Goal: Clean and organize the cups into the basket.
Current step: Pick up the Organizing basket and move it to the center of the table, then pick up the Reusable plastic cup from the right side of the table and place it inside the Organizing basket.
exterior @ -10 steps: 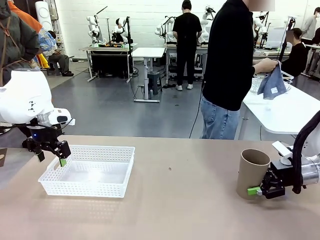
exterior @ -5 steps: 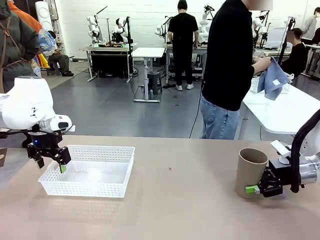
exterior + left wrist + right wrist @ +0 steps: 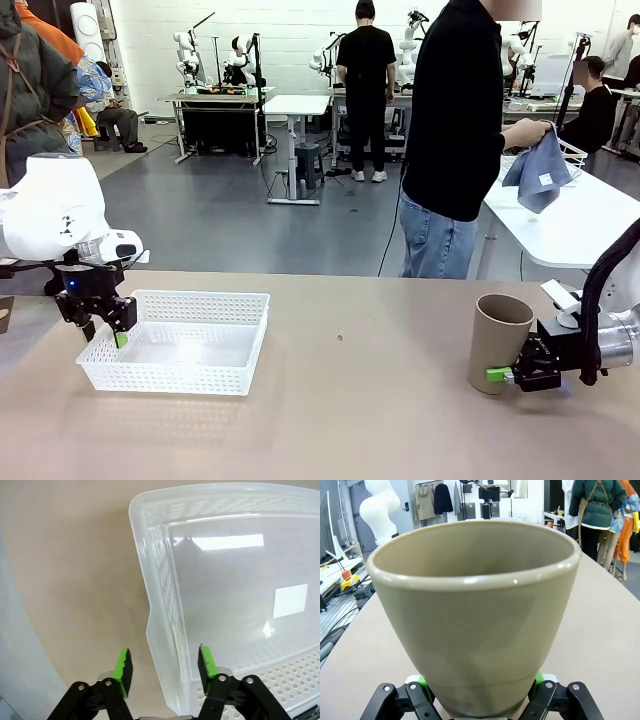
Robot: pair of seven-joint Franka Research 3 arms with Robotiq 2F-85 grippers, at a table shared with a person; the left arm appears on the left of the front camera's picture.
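Observation:
A kraft brown cup stands at the table's right, leaning slightly to the right. My right gripper is shut on its base, and in the right wrist view the green pads press both sides of the cup. The white lattice basket sits at the left with nothing in it. My left gripper hangs open over its left end. In the left wrist view the left gripper has one finger outside the basket and one inside its wall, with gaps on both sides.
A person in black stands beyond the far edge holding a blue cloth over a white side table. Bare tan tabletop lies between basket and cup.
My right gripper has closed on the cup's base and nudged the cup slightly left. My left gripper's jaws have narrowed a little around the basket's left wall.

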